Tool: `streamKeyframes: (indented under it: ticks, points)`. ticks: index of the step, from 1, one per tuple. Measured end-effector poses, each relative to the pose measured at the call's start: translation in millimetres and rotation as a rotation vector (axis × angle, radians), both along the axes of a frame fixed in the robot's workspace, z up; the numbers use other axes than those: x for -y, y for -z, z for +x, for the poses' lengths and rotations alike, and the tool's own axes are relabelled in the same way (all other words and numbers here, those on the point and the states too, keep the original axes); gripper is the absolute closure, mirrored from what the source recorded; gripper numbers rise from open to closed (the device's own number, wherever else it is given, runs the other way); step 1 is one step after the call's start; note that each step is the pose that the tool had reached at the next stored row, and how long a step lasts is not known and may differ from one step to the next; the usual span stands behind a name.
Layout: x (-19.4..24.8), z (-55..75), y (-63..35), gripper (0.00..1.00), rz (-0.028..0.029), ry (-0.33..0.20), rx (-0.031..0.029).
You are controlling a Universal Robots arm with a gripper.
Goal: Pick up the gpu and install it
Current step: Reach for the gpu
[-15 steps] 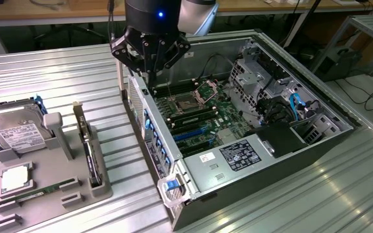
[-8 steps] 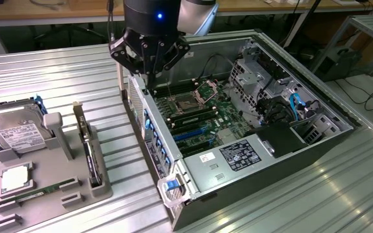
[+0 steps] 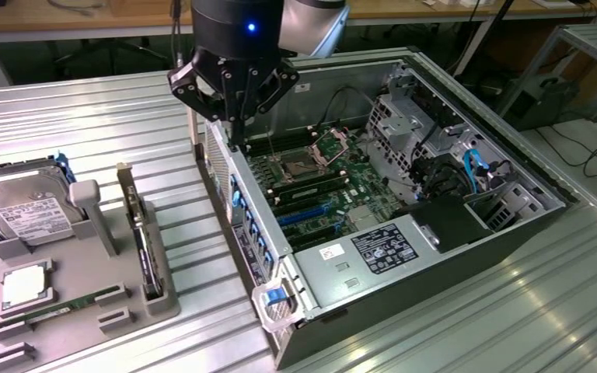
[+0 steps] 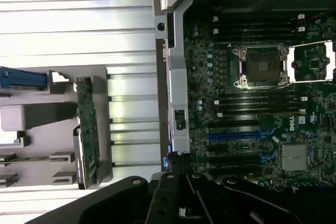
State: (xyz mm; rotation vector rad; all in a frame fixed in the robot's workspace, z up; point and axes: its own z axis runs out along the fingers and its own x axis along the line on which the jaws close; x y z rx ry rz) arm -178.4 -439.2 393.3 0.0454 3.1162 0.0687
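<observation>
The claw [image 3: 239,138], a black linkage gripper on the arm's wrist, points straight down with its fingers drawn together and nothing between them. It hangs over the rear wall of the open black-and-grey computer case [image 3: 423,311], at the edge of the green motherboard [image 3: 325,175].

The gpu [image 3: 143,241], a flat green circuit-board card with a long silver metal bracket at one end, is well apart from the claw, lower and toward the exterior view's left. It stands on edge in a slot of the grey plastic fixture [image 3: 75,268], probably so that its upper edge is offered to a grasp from above. A silver hard drive with a white label [image 3: 24,210] leans in the same fixture, farther from the claw than the card.

The case lies on its side on the ribbed metal table [image 3: 506,311] with its panel off. That likely turns the board's sockets upward to suit a straight-down insertion.

The exterior view gives the claw's height above the case and the card's bracket end rising from the fixture. The wrist view looks straight down instead: it gives the card as a thin green strip in its slot and the long blue expansion slots [image 4: 236,136] on the board close beside the claw.
</observation>
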Motion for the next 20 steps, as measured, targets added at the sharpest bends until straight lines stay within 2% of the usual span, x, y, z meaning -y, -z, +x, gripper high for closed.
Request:
streamKeyframes:
  ticks: [8, 20]
  points:
    - [3.0, -12.8, 0.0, 0.89, 0.0, -0.024, 0.0001]
    - [4.5, -24.8, 0.0, 0.89, 0.0, -0.043, 0.0]
